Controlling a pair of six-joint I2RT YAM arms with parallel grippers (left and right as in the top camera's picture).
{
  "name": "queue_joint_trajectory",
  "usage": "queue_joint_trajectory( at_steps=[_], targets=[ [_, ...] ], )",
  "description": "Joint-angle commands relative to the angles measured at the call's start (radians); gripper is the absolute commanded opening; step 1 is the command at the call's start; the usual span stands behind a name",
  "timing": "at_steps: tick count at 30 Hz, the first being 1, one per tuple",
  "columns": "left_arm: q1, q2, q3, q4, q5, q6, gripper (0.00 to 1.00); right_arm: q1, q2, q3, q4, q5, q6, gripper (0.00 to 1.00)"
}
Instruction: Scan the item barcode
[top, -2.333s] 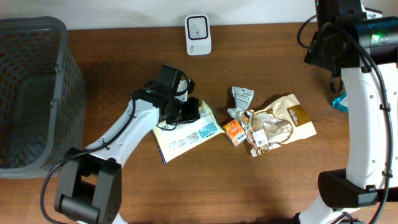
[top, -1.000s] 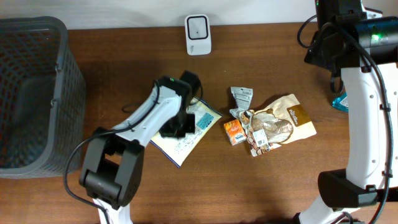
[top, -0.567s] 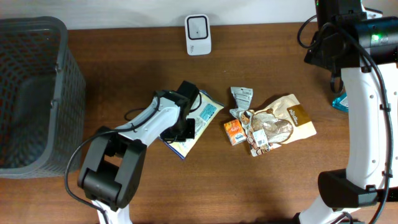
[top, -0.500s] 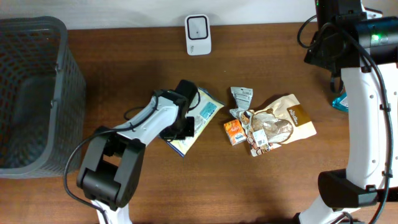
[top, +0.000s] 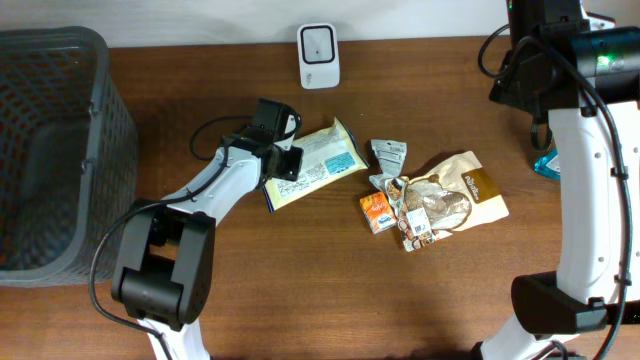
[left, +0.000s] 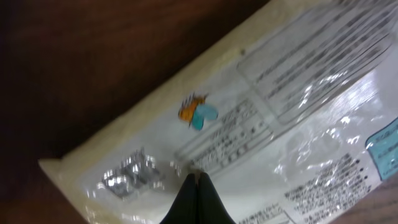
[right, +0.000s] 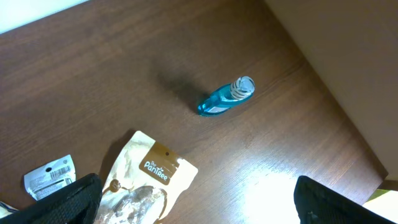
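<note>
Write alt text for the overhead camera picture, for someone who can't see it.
The left gripper pinches a white packet at a brown table, near a small white scanner. A grey basket stands left; other snack packets lie right.

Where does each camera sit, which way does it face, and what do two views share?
Overhead: above the table, facing down; left arm, right arm show.
Left wrist: close over the white package, pinched by the shut left gripper.
Right wrist: high, facing down at the blue bottle and brown bag; open right gripper at the bottom.
Shared by overhead and right wrist: bottle, bag.
</note>
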Motion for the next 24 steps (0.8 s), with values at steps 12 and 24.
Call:
queue_joint_trajectory(
  at_steps=[12, 24],
  targets=[
    [-0.016, -0.02, 0.285, -0.303, 0.201, -0.239, 0.0, -0.001, 0.0, 0.012, -0.003, 0.002, 0.008, 0.98],
    [-0.02, 0.162, 0.223, -0.351, -0.067, -0.436, 0.0, -0.001, 0.0, 0.012, -0.003, 0.002, 0.008, 0.98]
  ],
)
